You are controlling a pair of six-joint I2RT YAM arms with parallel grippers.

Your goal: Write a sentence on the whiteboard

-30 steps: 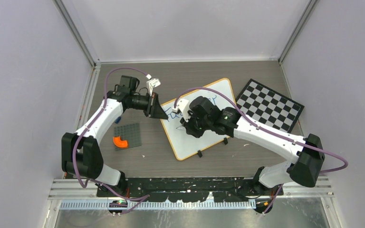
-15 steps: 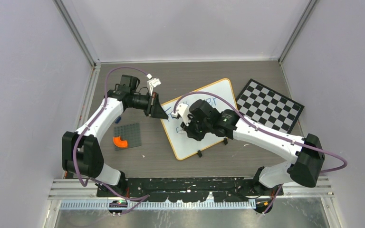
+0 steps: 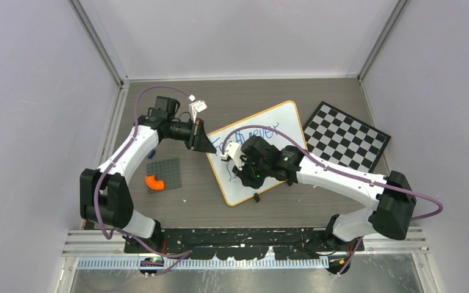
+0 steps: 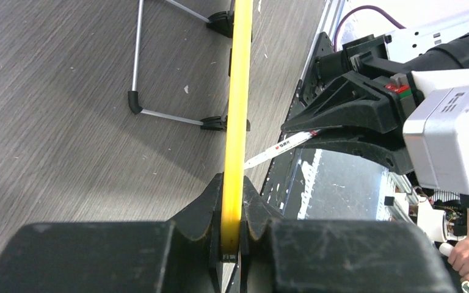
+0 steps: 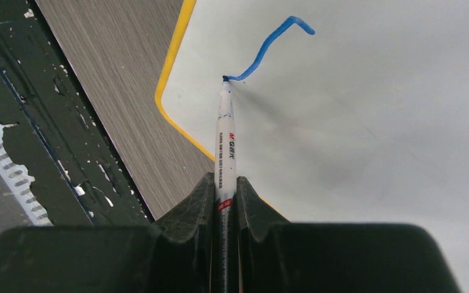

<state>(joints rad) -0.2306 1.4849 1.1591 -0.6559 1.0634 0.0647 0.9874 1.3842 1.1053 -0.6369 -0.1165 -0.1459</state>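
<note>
**Whiteboard** (image 3: 288,113): at the centre of the top view, set at a slant, with an orange-yellow frame and black clip feet (image 3: 257,197) along its lower edge.

**Left gripper** (image 4: 232,204): clamped shut on the frame at the board's left edge. We take this as steadying the board.

**Right gripper** (image 5: 225,186): closed on a blue marker (image 5: 225,131). The marker tip meets the board at the end of a fresh blue stroke (image 5: 269,43).

**Change noted:** within the last second the right arm has slid down the frame, from the first written line toward the board's lower left corner. The left arm has not moved. We judge that the first line is finished and a second one has just begun, so the sentence is partly done.

**Hidden or unclear:**
- We cannot read the blue words from above.
- In the top view the right wrist covers part of the board.
- The left wrist view shows the board only edge-on.
- We cannot judge how hard the tip presses.

**Nearby:** a checkered board (image 3: 347,135), to the right of the whiteboard.
</note>
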